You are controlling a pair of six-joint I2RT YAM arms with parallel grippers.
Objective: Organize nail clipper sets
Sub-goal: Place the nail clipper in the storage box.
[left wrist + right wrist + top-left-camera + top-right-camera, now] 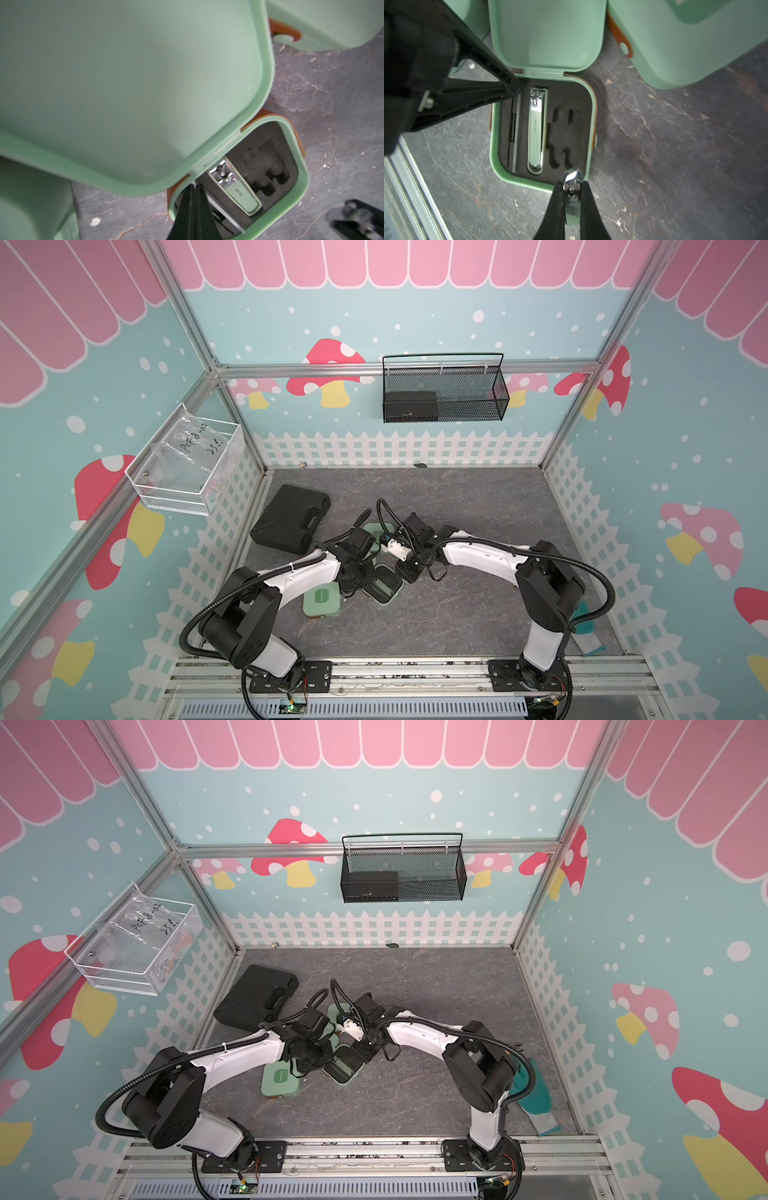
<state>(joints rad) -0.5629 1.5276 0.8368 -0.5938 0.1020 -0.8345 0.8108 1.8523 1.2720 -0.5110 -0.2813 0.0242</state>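
The right hand (572,184) grips the small clipper (572,175) at the 2 o'clock edge of the open case (495,160) on the worktop (478,510), presumably for slotting. The left hand (193,188), closed empty, braces its 10 o'clock corner.

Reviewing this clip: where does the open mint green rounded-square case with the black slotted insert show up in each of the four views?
In a top view: the open mint green case lies just below the picture's centre.
In a top view: same spot on the table, slightly further left in the picture.
Left wrist: base at lower right, raised lid filling the upper left.
Right wrist: centre, lid up.
Shared landmark: the grey marbled tabletop.
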